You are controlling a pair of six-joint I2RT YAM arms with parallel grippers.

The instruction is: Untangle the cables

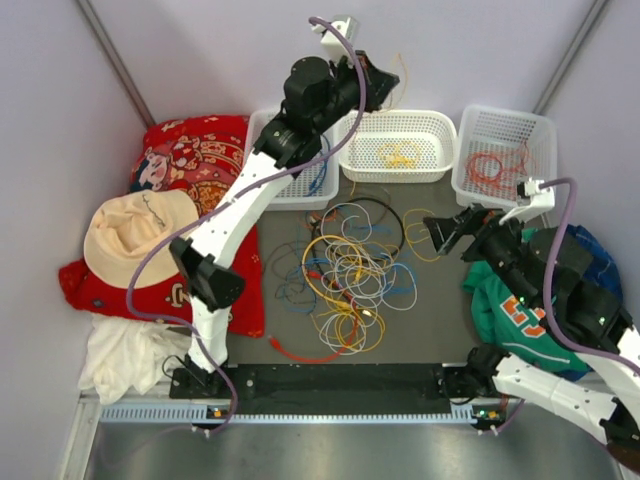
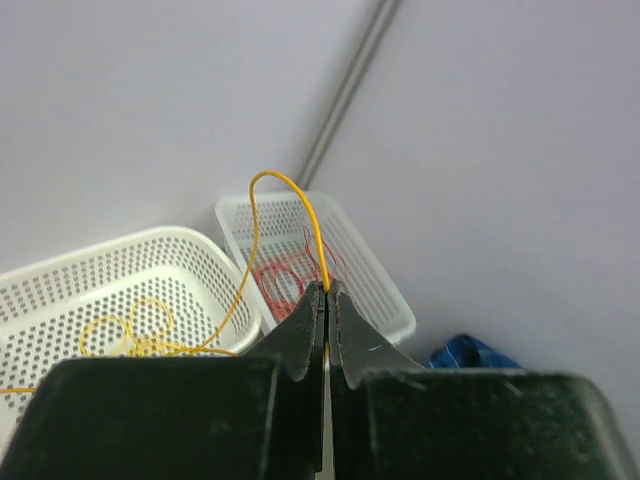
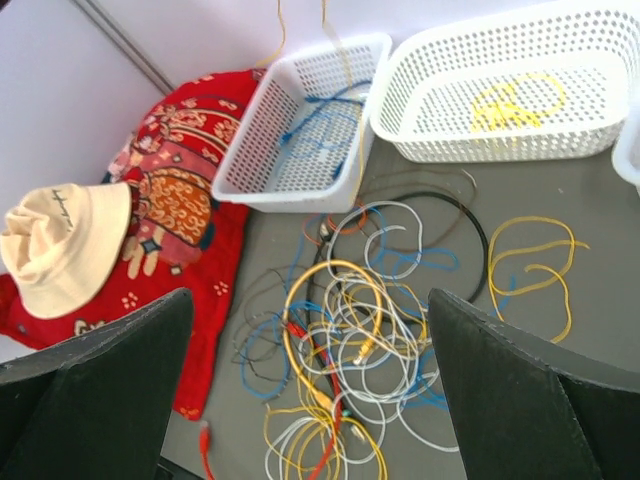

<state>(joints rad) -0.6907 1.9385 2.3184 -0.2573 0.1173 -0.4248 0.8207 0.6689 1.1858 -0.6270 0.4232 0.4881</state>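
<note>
Left gripper: jaws clamped on yellow cable, which droops into middle basket below. Right gripper: jaws apart, well off.

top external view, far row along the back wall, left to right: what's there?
red patterned cloth → left basket → middle basket → right basket

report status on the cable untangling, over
Left gripper shut on a yellow cable, raised by the middle basket. Right gripper open, beside the tangled pile. Pile unsorted, nothing on top of it.
</note>
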